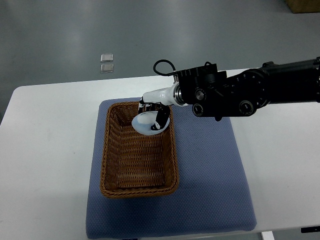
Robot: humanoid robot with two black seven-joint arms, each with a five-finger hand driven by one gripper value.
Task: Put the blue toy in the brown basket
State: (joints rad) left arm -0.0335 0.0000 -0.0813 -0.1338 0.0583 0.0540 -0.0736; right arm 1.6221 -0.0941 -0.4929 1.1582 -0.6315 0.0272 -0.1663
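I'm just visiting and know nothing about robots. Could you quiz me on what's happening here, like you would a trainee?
1. True or false: the right robot hand is over the brown woven wicker basket.
2. What does the basket stand on? A) bare white table B) blue fabric mat C) floor
3. Fill in: the robot hand holds a pale blue rounded ____.

Key: 1 true. 2 B, the blue fabric mat on the white table. 3 toy.

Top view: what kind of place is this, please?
Probably a robot test lab: a plain white table on a bare grey floor, with only a blue mat and a brown basket set out for the right hand.
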